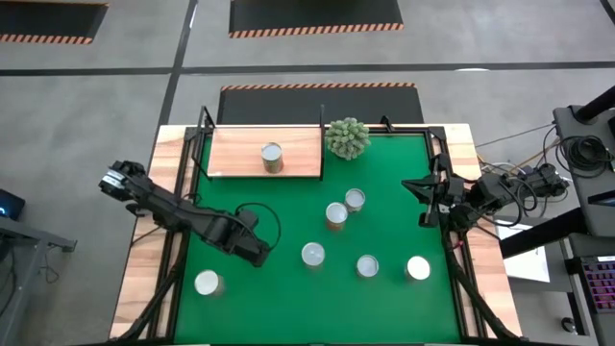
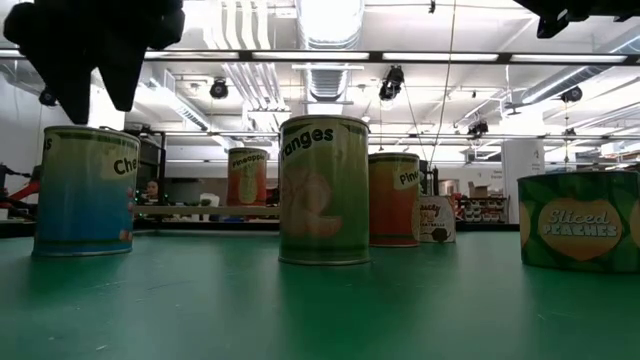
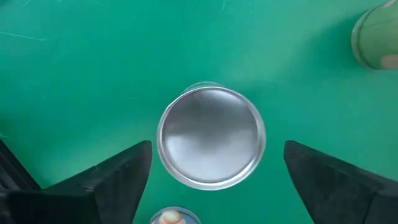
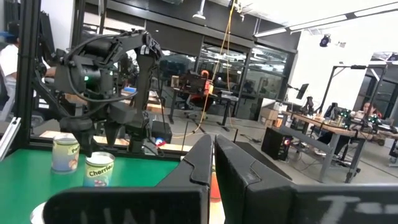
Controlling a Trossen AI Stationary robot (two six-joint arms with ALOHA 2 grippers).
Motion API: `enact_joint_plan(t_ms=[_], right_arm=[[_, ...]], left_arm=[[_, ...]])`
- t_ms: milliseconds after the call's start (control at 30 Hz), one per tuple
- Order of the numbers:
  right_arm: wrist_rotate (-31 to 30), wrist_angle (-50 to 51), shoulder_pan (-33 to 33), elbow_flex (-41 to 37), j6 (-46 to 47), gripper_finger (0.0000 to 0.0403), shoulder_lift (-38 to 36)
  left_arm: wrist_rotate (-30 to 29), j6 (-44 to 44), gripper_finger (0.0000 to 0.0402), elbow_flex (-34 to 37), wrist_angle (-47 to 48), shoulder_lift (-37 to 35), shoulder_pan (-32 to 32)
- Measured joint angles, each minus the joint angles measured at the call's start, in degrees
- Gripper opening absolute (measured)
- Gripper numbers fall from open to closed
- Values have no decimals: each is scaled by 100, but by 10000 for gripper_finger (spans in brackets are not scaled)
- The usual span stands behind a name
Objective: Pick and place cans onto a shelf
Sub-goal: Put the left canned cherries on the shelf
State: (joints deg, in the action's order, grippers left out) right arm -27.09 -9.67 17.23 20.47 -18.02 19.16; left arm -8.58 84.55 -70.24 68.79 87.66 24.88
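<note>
My left gripper (image 3: 217, 147) points straight down with its fingers open over the left part of the green mat (image 1: 288, 202). Its fingers stand on either side of a can (image 3: 211, 137) labelled cherries (image 2: 85, 190), above the can's silver top and clear of it. In the high view my left gripper (image 1: 258, 252) hides this can. One can (image 1: 272, 156) stands on the pale wooden shelf (image 1: 235, 154) at the far left. Several more cans (image 1: 335, 213) stand upright on the mat. My right gripper (image 4: 212, 142) waits shut at the table's right edge.
A spiky grey-green plant ball (image 1: 347, 138) sits beside the shelf's right end. Loose cans stand at the near left (image 1: 207, 283), mid mat (image 1: 313, 255) and near right (image 1: 418, 268). A black frame (image 1: 183, 183) borders the mat. The room behind holds desks and people.
</note>
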Motion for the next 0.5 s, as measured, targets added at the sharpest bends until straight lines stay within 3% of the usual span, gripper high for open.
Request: enact_joint_plan(t_ms=[500], right_arm=[[0,7,-1,0,0,9,1]], left_arm=[[-58,49,350,348,-261,1,33]])
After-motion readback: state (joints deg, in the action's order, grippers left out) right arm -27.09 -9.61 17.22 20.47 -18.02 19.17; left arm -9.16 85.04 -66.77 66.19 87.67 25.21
